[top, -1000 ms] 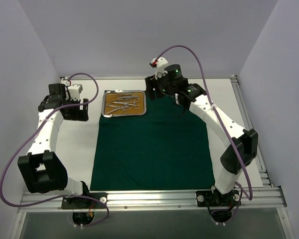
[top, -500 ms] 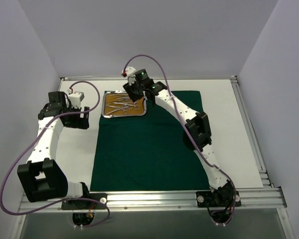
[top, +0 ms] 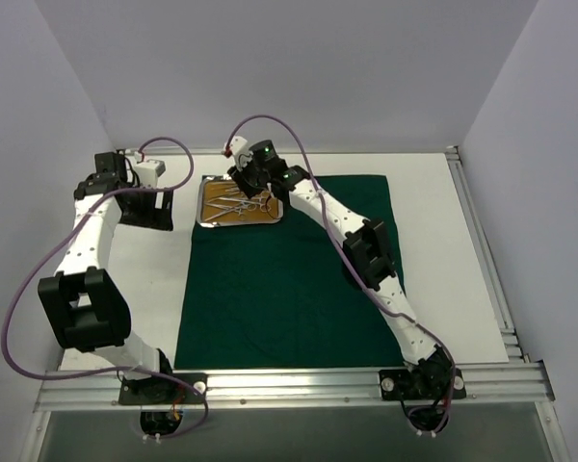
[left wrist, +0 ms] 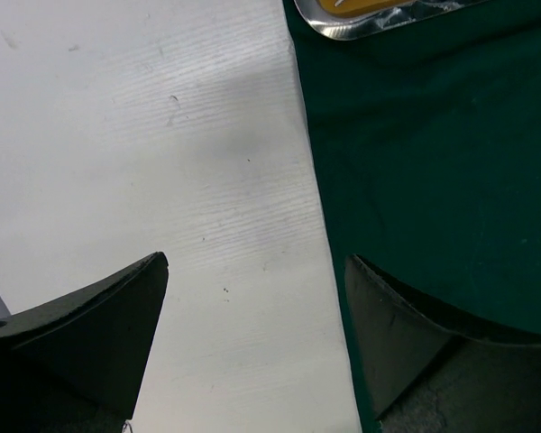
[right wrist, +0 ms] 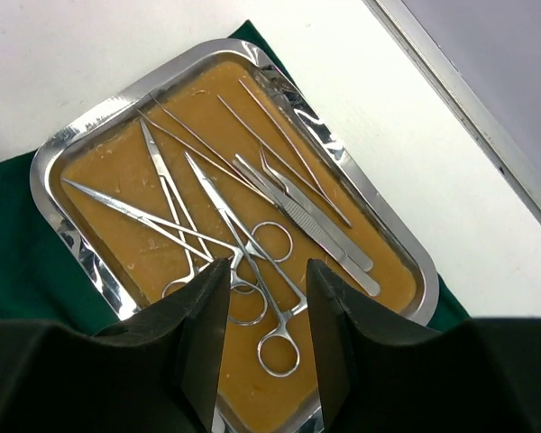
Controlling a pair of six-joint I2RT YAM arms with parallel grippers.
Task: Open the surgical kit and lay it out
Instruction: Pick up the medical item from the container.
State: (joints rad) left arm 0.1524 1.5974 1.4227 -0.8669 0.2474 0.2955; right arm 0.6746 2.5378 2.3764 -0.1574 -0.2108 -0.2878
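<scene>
Directly under the right gripper's (right wrist: pixel 268 263) narrowly parted jaws, which grip nothing, lie the ring handles of 2 clamps (right wrist: pixel 218 203), beside 2 tweezers (right wrist: pixel 311 221) in the steel tray (right wrist: pixel 81 135) on the green cloth's (top: pixel 289 289) far-left corner. That arm stretches diagonally across the cloth. The left gripper (left wrist: pixel 254 262) holds its jaws wide over the white surface (left wrist: pixel 144 135) at the cloth's left edge.

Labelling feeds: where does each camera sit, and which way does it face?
Top external: above, behind left arm and right arm, both showing, looking down on the table.
Left wrist: down at table and cloth edge; left gripper frames it.
Right wrist: looks into the tray; right gripper shows.
Both wrist views share tray and cloth.
</scene>
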